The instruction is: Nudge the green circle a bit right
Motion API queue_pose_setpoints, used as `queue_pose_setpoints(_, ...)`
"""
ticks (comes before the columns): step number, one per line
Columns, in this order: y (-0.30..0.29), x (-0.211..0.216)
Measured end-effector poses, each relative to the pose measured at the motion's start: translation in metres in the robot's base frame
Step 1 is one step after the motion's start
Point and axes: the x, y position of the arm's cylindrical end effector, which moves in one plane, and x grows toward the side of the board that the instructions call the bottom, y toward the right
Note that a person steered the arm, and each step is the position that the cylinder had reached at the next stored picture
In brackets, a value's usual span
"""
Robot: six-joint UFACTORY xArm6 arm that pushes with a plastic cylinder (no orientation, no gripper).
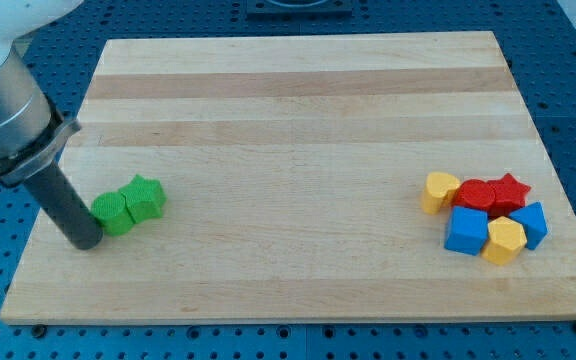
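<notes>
The green circle (112,213) lies on the wooden surface (298,120) in the lower left of the frame, near the surface's left edge. Its right side touches a green star (145,198), which sits slightly higher in the frame. My tip (86,243) rests just beside the circle's lower-left side, touching it or nearly so; contact cannot be confirmed from this view. The arm carries no hand, so there is nothing to be clenched or released: the rod is the only working part.

Judged from this layout, the push has not visibly displaced the circle far, and a rightward stroke is the pending step.

Risks from this position:
- The star blocks the circle's path to the right. Any rightward push will likely move both blocks together.
- My tip sits below the circle's centre line. An off-centre push may drive the circle toward the frame's top right or let it roll off the rod.
- An overlong stroke exceeds the small nudge requested.

A cluster of yellow (440,191), red (492,193) and blue (466,230) blocks lies at the far right, well apart and not at risk.
</notes>
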Motion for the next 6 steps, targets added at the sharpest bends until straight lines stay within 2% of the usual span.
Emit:
queue_pose_setpoints(1, 0.008, -0.023)
queue_pose_setpoints(3, 0.07, -0.046)
queue_pose_setpoints(6, 0.164, -0.108)
